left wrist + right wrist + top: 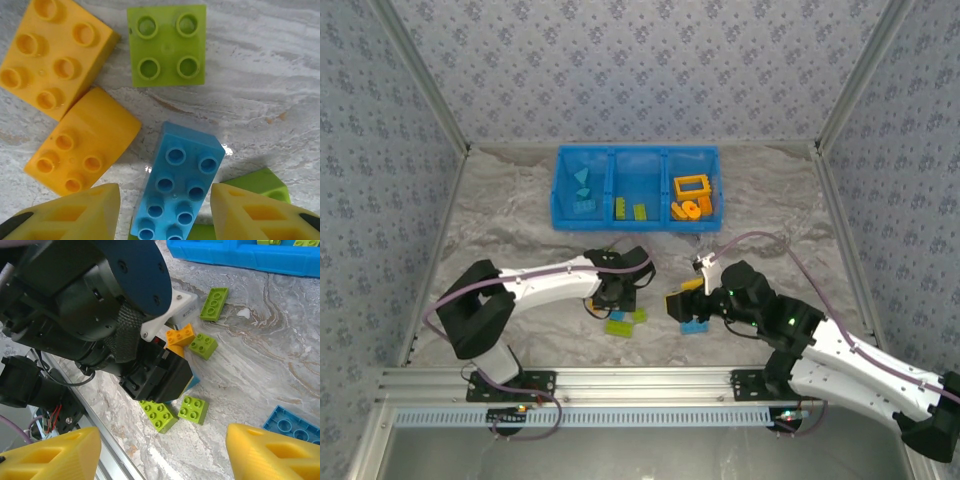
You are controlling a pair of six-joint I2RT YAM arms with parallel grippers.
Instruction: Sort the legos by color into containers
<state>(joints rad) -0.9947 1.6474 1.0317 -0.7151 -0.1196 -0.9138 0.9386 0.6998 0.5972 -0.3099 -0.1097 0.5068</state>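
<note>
My left gripper (165,202) hangs open over a blue eight-stud lego (177,180) on the table, one yellow finger on each side with a gap to the brick. Around it lie two orange legos (52,55) (82,142), a green four-stud lego (167,45) and another green one (260,182) partly under the blue. From above, the left gripper (617,293) is over this pile (623,321). My right gripper (682,300) is open and holds nothing, with a blue lego (695,327) beside it. The blue containers (637,188) hold teal, green and orange legos, one color per compartment.
In the right wrist view the left arm's black head (150,370) stands over green legos (159,415) (193,409), with more green (214,303) and an orange one (180,334) farther back. A blue plate (292,427) lies at lower right. The metal rail (620,385) borders the near edge.
</note>
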